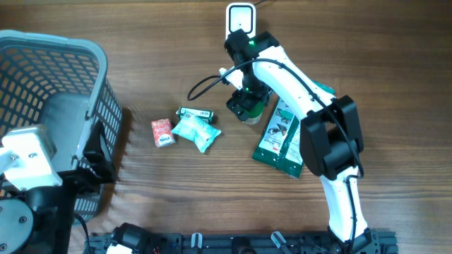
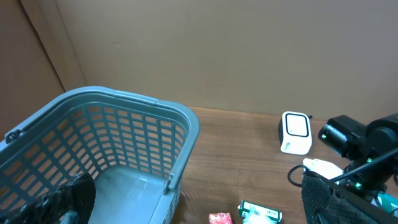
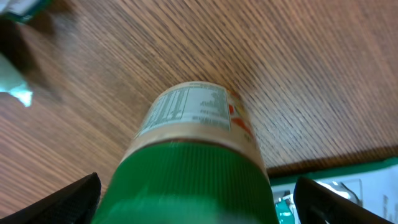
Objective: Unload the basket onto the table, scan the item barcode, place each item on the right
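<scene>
At 9 o'clock on the desk [image 1: 176, 204] a grey-blue basket [image 1: 102, 60] is seen, w/ the L arm [image 1: 28, 166] parked beside it at approx. 7 o'clock. The L jaws are spread wide and nothing is held in them; no part in the job is taken by that side.

Near centre, three small items are laid close together: a red packet [image 1: 162, 132], a small green box [image 1: 195, 113] at its 1 o'clock, and a pale teal packet [image 1: 196, 132] just under the box.

Further R, the jar [image 3: 186, 124], green lid up and apparently upright, is found just past desk centre toward 1 o'clock, straddled by the R jaws. These are stood wide, one on each side of the lid, w/ gaps showing; no grip is made. The scanner [image 1: 240, 17] is set at 12 o'clock from the jar, near the desk's far edge. Green packs [image 1: 281, 141] are laid at the jar's 4 o'clock.

Step judged: jar at the grasp point, not gripped, so the scan itself is prob. not under way. Only a nutrition panel is visible on the label; the barcode's position can't be told.

Next move, as judged: the jaws need to be closed on the jar below the lid, the jar lifted clear, then rotated until the barcode is faced to the scanner window.
</scene>
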`<state>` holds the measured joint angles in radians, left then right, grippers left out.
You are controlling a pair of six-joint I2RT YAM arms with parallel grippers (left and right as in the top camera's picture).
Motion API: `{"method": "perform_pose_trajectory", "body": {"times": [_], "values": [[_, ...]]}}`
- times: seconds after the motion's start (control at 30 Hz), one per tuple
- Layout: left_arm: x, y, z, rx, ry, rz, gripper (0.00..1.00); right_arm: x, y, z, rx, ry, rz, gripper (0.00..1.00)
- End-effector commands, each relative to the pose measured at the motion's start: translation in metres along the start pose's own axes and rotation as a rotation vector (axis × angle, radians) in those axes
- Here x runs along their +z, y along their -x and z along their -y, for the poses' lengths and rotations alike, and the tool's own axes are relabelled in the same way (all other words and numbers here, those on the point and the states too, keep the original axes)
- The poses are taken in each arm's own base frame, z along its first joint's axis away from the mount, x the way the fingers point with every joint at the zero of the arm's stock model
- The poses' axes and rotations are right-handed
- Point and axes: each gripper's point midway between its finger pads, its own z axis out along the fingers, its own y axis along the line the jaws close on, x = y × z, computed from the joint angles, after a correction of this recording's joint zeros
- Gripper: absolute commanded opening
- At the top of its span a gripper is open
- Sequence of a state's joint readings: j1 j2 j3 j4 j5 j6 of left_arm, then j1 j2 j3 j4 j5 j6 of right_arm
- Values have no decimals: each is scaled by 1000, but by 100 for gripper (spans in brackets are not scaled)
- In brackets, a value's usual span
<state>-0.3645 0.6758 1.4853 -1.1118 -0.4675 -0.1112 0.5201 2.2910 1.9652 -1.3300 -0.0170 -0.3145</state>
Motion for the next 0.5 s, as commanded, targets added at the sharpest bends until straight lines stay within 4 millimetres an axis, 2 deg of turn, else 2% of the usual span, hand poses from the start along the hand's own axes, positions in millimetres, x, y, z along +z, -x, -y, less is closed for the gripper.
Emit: {"method": "perform_pose_trajectory", "body": {"times": [0.0,0.1,0.2,0.3,0.37,0.47], "values": [[0,-2,-3,-7,17,-5,100,22,-6,3,-22,-3,-44,100],[0,-2,-3,-6,17,-5,100,43,-14,1,-22,5,-68,100],[0,-2,-3,-7,17,-5,100,53,-16,0,-22,6,-68,97],[0,-2,-3,-7,17,-5,100,53,-13,1,-17,2,-58,82],[0,-2,-3,-7,17,-5,100,53,-11,3,31,-6,-49,65],[0,-2,-3,-6,17,-5,100,50,-9,3,93,-8,-43,60]]}}
